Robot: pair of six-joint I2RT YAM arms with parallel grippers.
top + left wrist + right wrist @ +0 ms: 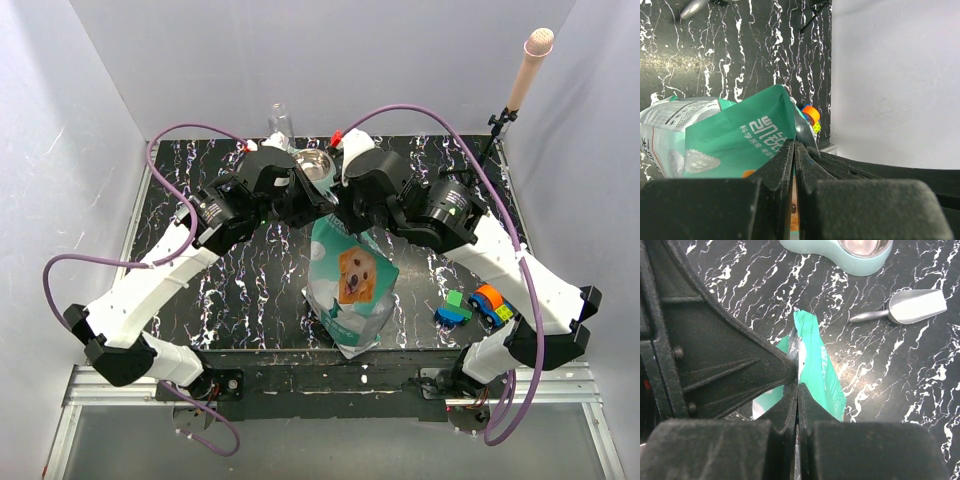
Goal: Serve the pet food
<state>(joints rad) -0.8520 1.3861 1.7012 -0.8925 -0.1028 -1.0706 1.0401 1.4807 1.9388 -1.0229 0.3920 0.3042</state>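
Left fingers clamped tight on pet food bag rim, frame centre | right fingers likewise | risk: pulling apart, slick rim slips or bag topples

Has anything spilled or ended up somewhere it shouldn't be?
Nothing looks spilled on the table. The bag is pinched at its top by the left tool and right tool. Only the toy car and blocks look unrelated to feeding.
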